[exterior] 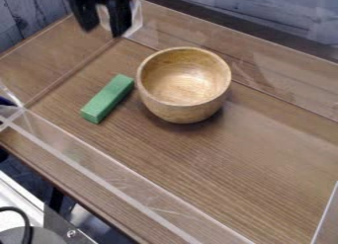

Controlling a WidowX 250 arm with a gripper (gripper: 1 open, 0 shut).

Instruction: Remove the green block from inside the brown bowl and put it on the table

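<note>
Green block's out on the surface, bowl's got nothing in it

So the block is lying flat on the wood surface, just beside the bowl, on the side nearer the clear plastic wall. The bowl sits upright and you can see right down to its bare wooden bottom. The hand is up past the block, kinda blurry, nothing in its grip, fingers spread wide

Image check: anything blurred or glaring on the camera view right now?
Camera view: the end effector and arm at the top are smeared, jaws unreadable; the green block and brown bowl keep clear outlines; pale reflections streak the clear plastic wall at lower left.
</note>
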